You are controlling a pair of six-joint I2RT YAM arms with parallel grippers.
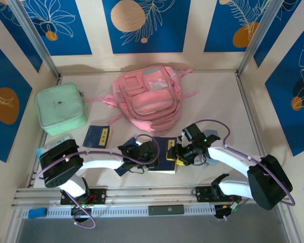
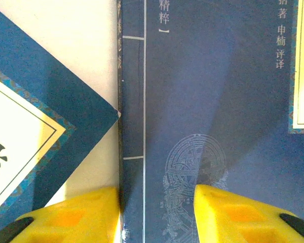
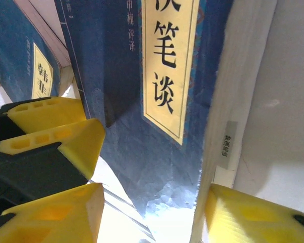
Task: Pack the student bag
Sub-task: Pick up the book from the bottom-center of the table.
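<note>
The student bag point(image 1: 149, 98), a pink backpack, lies flat at the back middle of the table. A dark blue book point(image 1: 164, 161) with a cream title label lies in front of it, between both grippers. My left gripper point(image 1: 149, 152) stands open over the book's spine edge point(image 2: 157, 217); one yellow finger point(image 2: 76, 217) is beside the spine, the other rests over the cover point(image 2: 218, 101). My right gripper point(image 1: 183, 156) straddles the book's page edge point(image 3: 152, 217), one finger over the cover point(image 3: 121, 76), the other against the pages. Whether it clamps is unclear.
A mint green zip case point(image 1: 61, 109) sits at the back left. A second blue book point(image 1: 96, 135) lies in front of it, and another point(image 2: 35, 142) lies angled just left of the held-between book. The table's rail point(image 1: 142, 195) runs along the near edge.
</note>
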